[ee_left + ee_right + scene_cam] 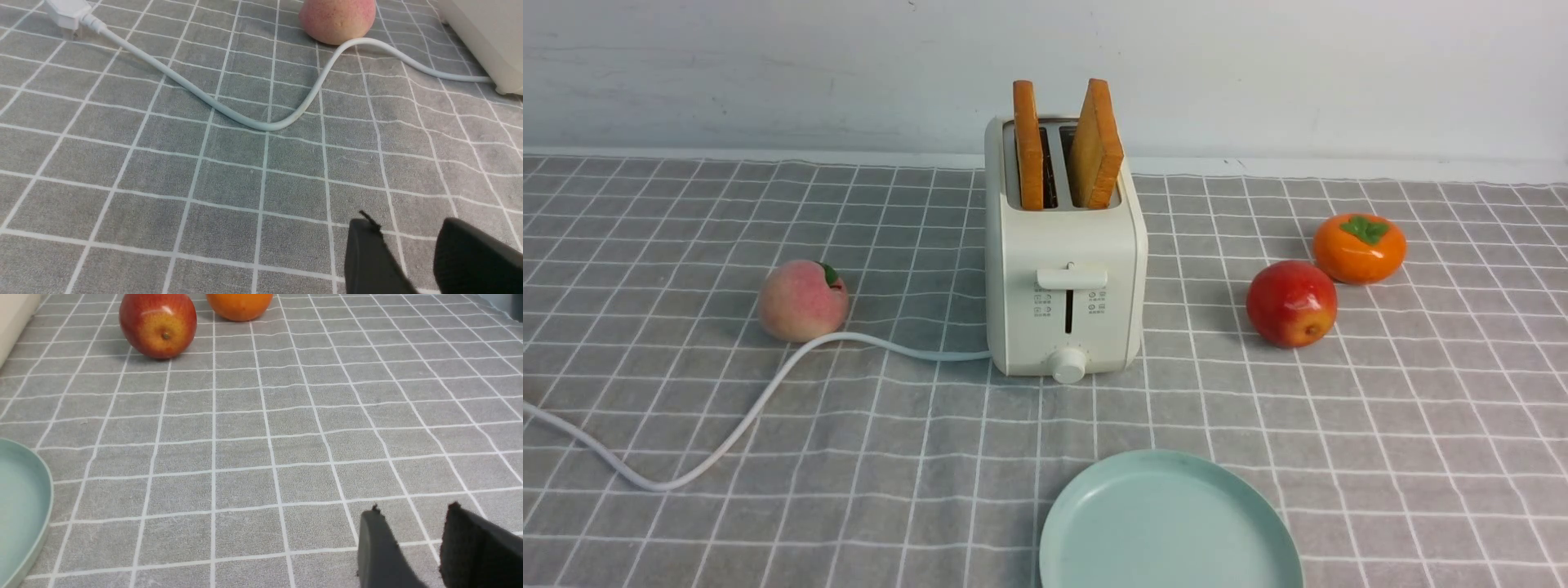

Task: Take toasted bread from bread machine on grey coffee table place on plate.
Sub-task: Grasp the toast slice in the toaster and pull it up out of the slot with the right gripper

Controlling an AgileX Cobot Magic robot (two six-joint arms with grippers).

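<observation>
Plate (1168, 523) runs off the front view's edge; left jaws and right jaws, tips only showing, stand parted, empty.

From where I stood, only the very tips of each arm could be made out. The left tool (408, 232) hung low over the surface (163, 183), its two dark jaws angled forward and down. They stood apart with a clear gap between them and nothing gripped. The right tool (412, 516) was posed much the same on its own side: low, tilted toward the surface, jaws parted and holding nothing. On each, one jaw looked slimmer and the other broader, though that may have been only the angle. The wrists and the arms behind them lay out of sight, so their bend could not be told.
</observation>
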